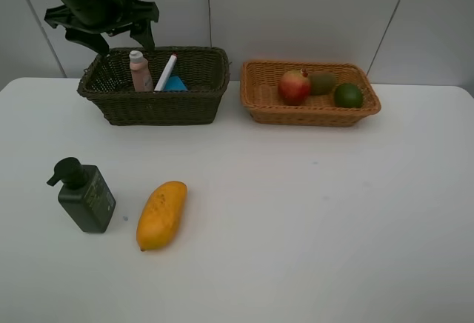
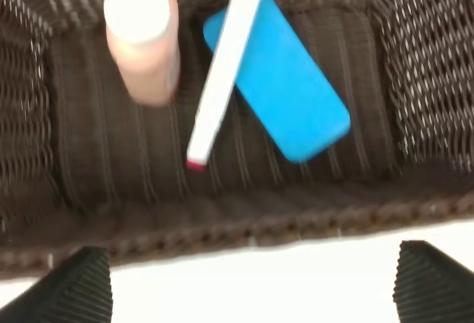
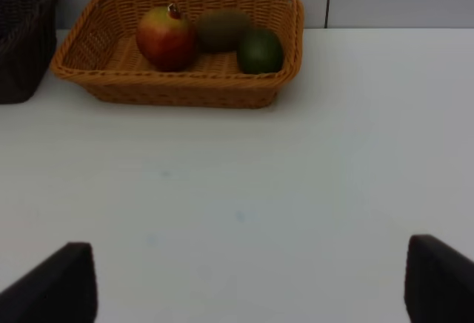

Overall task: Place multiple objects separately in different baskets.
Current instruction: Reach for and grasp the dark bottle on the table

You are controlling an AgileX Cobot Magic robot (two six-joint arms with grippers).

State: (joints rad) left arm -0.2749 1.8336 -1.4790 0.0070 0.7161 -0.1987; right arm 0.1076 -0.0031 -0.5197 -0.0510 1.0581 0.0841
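Observation:
The dark basket [image 1: 159, 108] holds the pink bottle [image 1: 139, 71], the white-pink marker [image 1: 165, 72] and the blue eraser [image 1: 176, 84]. My left gripper [image 1: 127, 40] hovers open above its front edge, holding nothing. The left wrist view looks down on the bottle [image 2: 142, 38], marker [image 2: 222, 64] and eraser [image 2: 281, 78] beyond the open left gripper [image 2: 252, 286]. In the orange-tan basket [image 1: 311, 115] lie the red pomegranate [image 1: 295, 86], kiwi [image 1: 322, 82] and lime [image 1: 348, 95]. The yellow mango [image 1: 161, 214] and pump bottle [image 1: 83, 195] sit on the table. My right gripper [image 3: 244, 286] is open and empty.
The white table [image 1: 296, 219] runs back to a grey panelled wall behind both baskets. In the right wrist view the orange-tan basket [image 3: 178, 90] lies ahead, with a corner of the dark basket [image 3: 22, 34] at its side.

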